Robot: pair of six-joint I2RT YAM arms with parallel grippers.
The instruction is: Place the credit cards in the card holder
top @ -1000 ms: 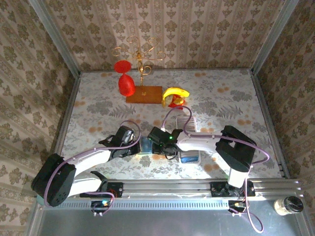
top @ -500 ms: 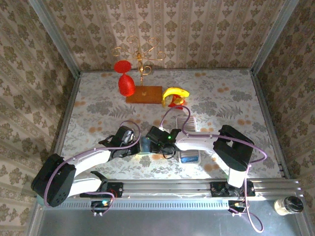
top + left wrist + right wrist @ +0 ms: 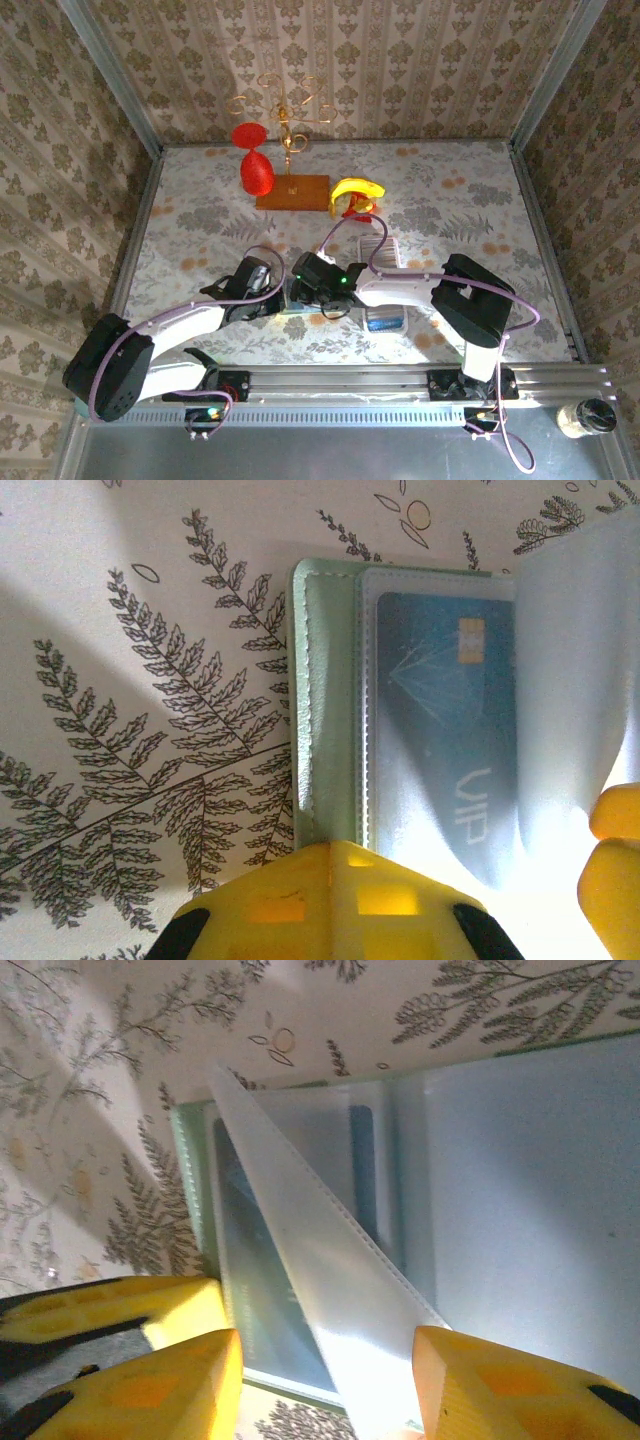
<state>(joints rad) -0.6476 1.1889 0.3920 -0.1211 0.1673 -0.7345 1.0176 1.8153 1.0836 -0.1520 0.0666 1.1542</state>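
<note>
Left claw (image 3: 330, 885), closed, presses the open card holder (image 3: 325, 700) at bottom centre of the frame, on the table (image 3: 150, 630); a blue credit card (image 3: 445, 730) sits sleeved inside. Right claw (image 3: 330, 1360) stands open astride a clear sleeve (image 3: 300, 1220).

Card holder (image 3: 325, 710) looks matt and stitched, its plastic sleeves (image 3: 330, 1290) clear and glossy.

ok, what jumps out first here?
The left gripper and right gripper meet over the open green holder, near middle of the table. A blue card lies in its clear sleeve, and the right fingers straddle a raised flap. At the back: gold stand, red glass, banana.
</note>
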